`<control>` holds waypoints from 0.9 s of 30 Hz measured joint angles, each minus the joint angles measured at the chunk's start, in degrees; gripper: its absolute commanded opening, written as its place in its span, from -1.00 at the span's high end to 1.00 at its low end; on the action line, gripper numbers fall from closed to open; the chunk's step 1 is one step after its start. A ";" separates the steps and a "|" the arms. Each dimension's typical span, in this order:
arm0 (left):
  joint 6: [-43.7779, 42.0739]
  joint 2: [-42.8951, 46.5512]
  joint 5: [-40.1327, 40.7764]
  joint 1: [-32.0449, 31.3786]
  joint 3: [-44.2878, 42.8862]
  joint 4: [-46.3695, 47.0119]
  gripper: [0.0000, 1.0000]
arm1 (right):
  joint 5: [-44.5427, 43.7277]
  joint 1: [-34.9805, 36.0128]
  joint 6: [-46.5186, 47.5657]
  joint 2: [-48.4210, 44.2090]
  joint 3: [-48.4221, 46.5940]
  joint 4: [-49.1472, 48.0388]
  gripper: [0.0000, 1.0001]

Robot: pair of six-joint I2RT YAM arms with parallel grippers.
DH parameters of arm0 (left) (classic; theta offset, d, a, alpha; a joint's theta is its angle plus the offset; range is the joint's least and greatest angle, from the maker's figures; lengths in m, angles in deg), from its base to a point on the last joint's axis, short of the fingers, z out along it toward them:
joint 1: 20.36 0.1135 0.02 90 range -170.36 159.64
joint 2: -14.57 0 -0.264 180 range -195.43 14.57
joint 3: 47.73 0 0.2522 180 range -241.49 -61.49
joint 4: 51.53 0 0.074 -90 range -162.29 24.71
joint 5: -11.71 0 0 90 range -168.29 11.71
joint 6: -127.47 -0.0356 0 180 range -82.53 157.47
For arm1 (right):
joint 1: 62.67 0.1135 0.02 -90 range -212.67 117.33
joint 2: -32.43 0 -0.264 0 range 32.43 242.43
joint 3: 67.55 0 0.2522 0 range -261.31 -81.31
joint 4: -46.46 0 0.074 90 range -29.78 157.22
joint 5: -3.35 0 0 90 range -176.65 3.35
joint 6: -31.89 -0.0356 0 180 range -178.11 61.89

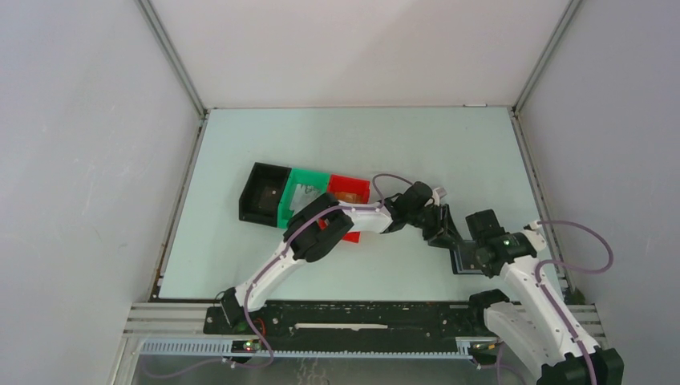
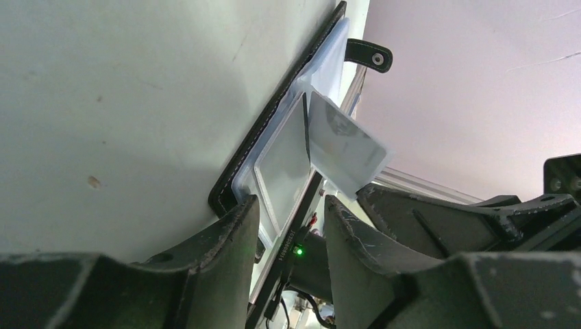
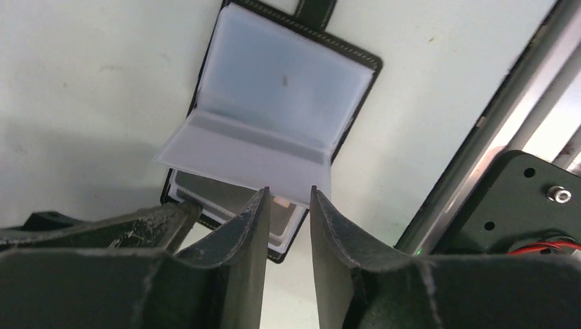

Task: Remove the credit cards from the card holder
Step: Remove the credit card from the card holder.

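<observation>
The card holder (image 1: 464,261) lies open on the table near the right edge, black with clear plastic sleeves. In the right wrist view the card holder (image 3: 356,103) has one sleeve flap (image 3: 246,161) folded up, and a grey credit card (image 3: 223,200) shows beneath it. In the left wrist view the card holder (image 2: 264,137) holds a shiny card (image 2: 282,164) and the raised flap (image 2: 346,147). My left gripper (image 2: 291,205) is open, with its left finger at the holder's near corner. My right gripper (image 3: 288,193) is narrowly open, with its tips at the flap's edge and gripping nothing.
A black bin (image 1: 263,192), a green bin (image 1: 303,191) and a red bin (image 1: 350,189) stand in a row at mid-table, under the left arm. An aluminium rail (image 3: 493,123) runs close beside the card holder at the table's right edge. The two grippers (image 1: 449,233) are close together.
</observation>
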 measured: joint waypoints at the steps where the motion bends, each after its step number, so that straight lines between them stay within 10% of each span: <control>1: 0.00 0.00 -0.09 0.04 0.00 -0.04 0.06 | -0.70 -0.46 -1.05 -0.50 -0.02 0.70 0.24; 17: -1.38 0.00 -1.22 0.26 -0.24 -1.77 0.06 | -2.49 -18.64 4.11 -2.62 -0.66 -0.66 -0.08; 27: -12.83 2.86 0.90 0.83 -2.69 -13.53 0.06 | 22.49 -19.69 25.09 -0.94 0.39 -19.93 -0.28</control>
